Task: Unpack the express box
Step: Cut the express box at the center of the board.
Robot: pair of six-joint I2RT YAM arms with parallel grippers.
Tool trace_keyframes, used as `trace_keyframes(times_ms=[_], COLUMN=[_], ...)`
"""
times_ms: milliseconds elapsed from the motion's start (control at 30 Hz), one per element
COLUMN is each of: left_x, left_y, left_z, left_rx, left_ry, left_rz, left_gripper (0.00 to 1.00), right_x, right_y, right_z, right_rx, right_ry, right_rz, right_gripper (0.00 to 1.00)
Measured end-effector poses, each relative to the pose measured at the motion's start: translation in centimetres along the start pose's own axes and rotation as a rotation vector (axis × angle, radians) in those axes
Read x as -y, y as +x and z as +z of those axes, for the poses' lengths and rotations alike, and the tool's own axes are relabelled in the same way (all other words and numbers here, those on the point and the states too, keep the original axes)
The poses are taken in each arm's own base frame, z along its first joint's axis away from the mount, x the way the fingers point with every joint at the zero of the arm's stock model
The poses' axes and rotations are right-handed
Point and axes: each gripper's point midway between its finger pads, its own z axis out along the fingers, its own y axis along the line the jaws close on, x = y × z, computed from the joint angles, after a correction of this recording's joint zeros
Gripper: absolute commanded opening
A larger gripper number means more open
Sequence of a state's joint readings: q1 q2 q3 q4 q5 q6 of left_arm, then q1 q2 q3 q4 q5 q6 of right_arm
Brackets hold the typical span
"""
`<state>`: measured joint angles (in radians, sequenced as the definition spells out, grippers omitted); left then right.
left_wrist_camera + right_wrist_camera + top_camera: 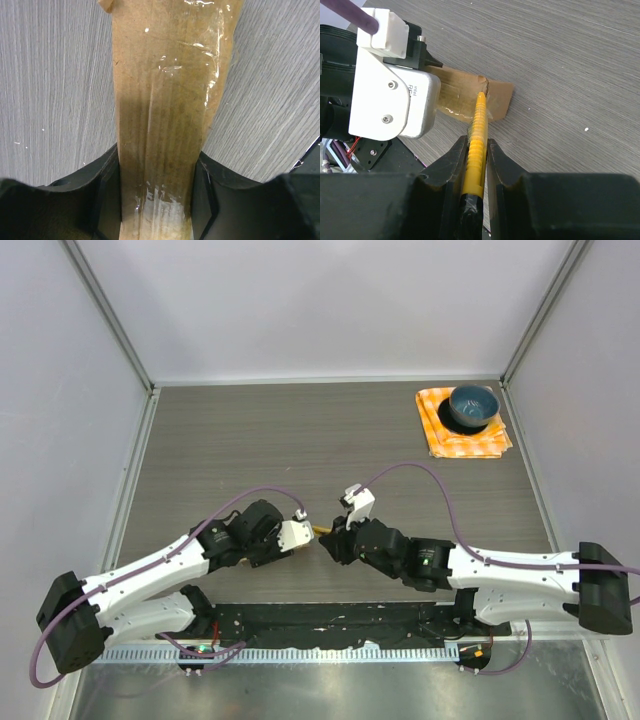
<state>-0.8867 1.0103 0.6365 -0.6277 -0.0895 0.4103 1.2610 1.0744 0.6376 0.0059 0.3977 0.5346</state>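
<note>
The express box (165, 100) is a flat brown cardboard carton with clear tape along its top. My left gripper (156, 200) is shut on its near end, one finger (106, 195) on each side. In the top view the box (322, 530) shows only as a small tan sliver between the two grippers near the table's front middle. My right gripper (476, 160) is shut on a ribbed yellow cutter (478, 130). The cutter's tip touches the taped top of the box (465, 90) at a small tear. The left gripper (300, 535) and the right gripper (335, 540) almost meet.
A blue bowl (472, 407) stands on an orange checked cloth (440, 435) at the far right corner. Grey walls enclose the wooden table (300, 430) on three sides. The left wrist's white camera housing (385, 100) sits close beside the cutter.
</note>
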Motion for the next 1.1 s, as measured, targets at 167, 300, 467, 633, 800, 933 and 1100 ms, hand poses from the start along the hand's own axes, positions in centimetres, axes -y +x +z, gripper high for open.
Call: trace_keyframes(times_ms=[167,300,467,633,800,933,1100], left_x=[0.0,0.0,0.1,0.0,-0.4,-0.7,-1.0], left_y=[-0.1,-0.1,0.0,0.1,0.5,0.7,1.0], left_z=[0.0,-0.1,0.0,-0.1,-0.3,-0.4,-0.7], left_rx=[0.005,0.007,0.004,0.001,-0.013,-0.022,-0.033], left_ry=[-0.002,-0.003,-0.002,-0.009,-0.032,-0.049,-0.071], left_rz=[-0.008,-0.01,-0.011,-0.014,-0.019,-0.026,-0.044], left_gripper=[0.5,0.49,0.49,0.49,0.49,0.49,0.49], right_x=[0.0,0.1,0.2,0.0,-0.5,-0.6,-0.7], right_y=[0.3,0.7,0.8,0.7,0.5,0.5,0.2], right_z=[0.3,0.7,1.0,1.5,2.5,3.6,4.7], right_rx=[-0.005,-0.015,-0.023,-0.041,-0.067,-0.089,-0.106], right_ry=[0.004,0.011,0.024,0.049,0.073,0.088,0.101], right_rz=[0.001,-0.003,-0.002,-0.004,-0.004,0.011,0.031], right_gripper=[0.01,0.01,0.01,0.01,0.01,0.01,0.01])
